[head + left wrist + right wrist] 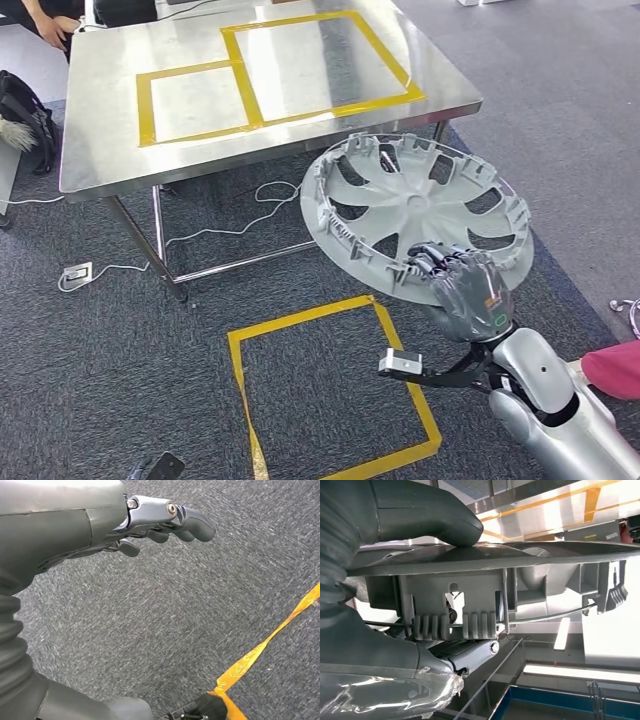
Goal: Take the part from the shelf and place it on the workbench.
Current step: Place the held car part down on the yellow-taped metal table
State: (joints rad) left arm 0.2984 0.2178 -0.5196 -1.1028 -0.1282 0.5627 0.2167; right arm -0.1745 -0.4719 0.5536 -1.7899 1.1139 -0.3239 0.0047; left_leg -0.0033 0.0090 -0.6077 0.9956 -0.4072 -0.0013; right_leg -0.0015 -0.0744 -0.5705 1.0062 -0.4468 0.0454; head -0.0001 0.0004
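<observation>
Overhead, right hand grips hubcap near steel workbench; left hand empty, fingers apart.

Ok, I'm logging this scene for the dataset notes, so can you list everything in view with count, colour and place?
Wheel cover: one, grey, held in the air just off the table's near right corner.
Table: one, shiny steel, ahead of the robot.
Tape rectangles: two, yellow, side by side on the tabletop.
Tape square: one, yellow, on the grey carpet before the table.
Cables: white, on the carpet under the table.
Bag: one, black, left of the table.
Person's hand: one, beyond the table's far left corner.
Right hand: grey, grips the wheel cover's rim.
Left hand: grey, fingers apart, hanging over the carpet.
</observation>
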